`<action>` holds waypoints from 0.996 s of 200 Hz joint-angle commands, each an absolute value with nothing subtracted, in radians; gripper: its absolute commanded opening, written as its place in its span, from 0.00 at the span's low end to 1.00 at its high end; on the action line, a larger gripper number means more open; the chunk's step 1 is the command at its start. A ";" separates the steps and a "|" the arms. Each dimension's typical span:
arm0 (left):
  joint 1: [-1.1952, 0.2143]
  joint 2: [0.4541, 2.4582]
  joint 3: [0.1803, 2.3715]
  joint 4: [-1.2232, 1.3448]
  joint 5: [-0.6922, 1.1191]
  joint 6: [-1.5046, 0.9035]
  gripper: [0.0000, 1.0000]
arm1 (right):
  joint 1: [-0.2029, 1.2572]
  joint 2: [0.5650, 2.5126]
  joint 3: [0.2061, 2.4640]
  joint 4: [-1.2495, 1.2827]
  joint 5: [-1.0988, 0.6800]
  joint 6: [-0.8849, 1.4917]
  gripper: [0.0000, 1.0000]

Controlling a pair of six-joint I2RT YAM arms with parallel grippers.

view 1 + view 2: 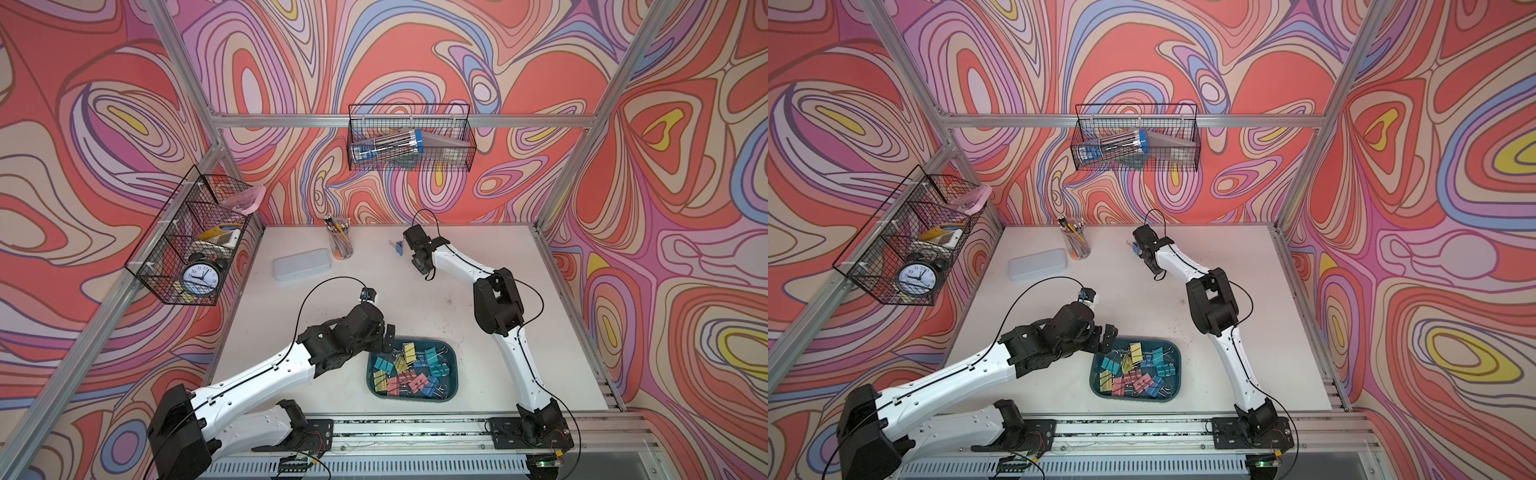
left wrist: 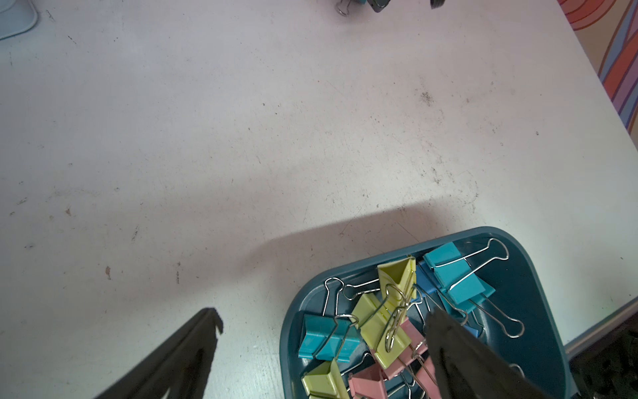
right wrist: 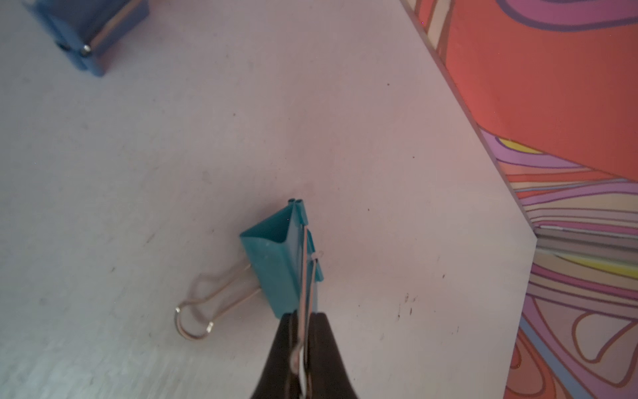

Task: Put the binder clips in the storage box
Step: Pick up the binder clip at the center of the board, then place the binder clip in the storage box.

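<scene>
The dark teal storage box [image 1: 451, 360] [image 1: 1178, 360] sits near the table's front edge and holds several pastel binder clips [image 1: 411, 370] [image 1: 1136, 370] [image 2: 379, 321]. My left gripper [image 1: 384, 332] [image 2: 324, 316] hangs open over the box's left end [image 2: 288, 328], with nothing between its fingers. Far back on the table, my right gripper [image 1: 413, 246] [image 3: 303, 316] is shut on the wire handle of a teal binder clip [image 3: 279, 262] that rests on the table. A blue binder clip [image 1: 398, 248] [image 1: 1136, 248] [image 3: 89, 31] lies just beside it.
A pale flat lidded case [image 1: 302, 264] lies at the back left, next to a clear pencil cup [image 1: 341, 243]. A wire basket with an alarm clock [image 1: 199, 276] hangs on the left wall. Another wire basket [image 1: 411, 141] hangs on the back wall.
</scene>
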State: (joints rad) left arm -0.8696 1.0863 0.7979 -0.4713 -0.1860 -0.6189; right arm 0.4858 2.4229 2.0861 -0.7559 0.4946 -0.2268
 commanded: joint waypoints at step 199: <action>-0.841 1.013 0.781 -0.389 -0.155 -0.652 0.99 | 0.690 1.084 0.993 -0.928 -0.181 0.763 0.00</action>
State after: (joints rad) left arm -0.8513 0.9989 0.7773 -0.4286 -0.1780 -0.6552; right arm 0.6193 1.1221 1.0340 -0.9054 -0.1402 0.6044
